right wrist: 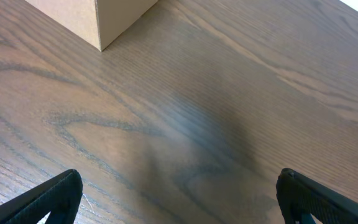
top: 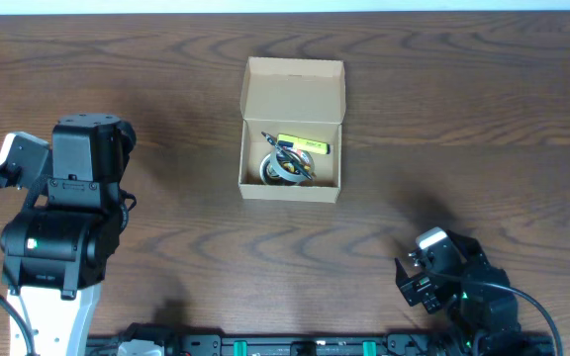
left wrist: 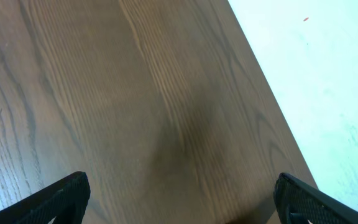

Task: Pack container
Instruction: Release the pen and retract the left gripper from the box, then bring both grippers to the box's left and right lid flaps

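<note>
The tan cardboard container (top: pixel 291 188) stands open at the table's middle, its lid flap (top: pixel 294 91) raised at the far side. Inside lie a yellow-green marker (top: pixel 304 144), a roll of tape (top: pixel 280 168) and a dark pen-like item. A corner of the container shows in the right wrist view (right wrist: pixel 98 18). My left gripper (left wrist: pixel 179 199) is open and empty over bare wood at the far left. My right gripper (right wrist: pixel 179 196) is open and empty over bare wood at the front right, short of the container.
The dark wood table (top: pixel 463 119) ends at a pale floor edge (left wrist: pixel 328 74) seen from the left wrist. A black rail (top: pixel 305 346) runs along the front edge between the two arm bases.
</note>
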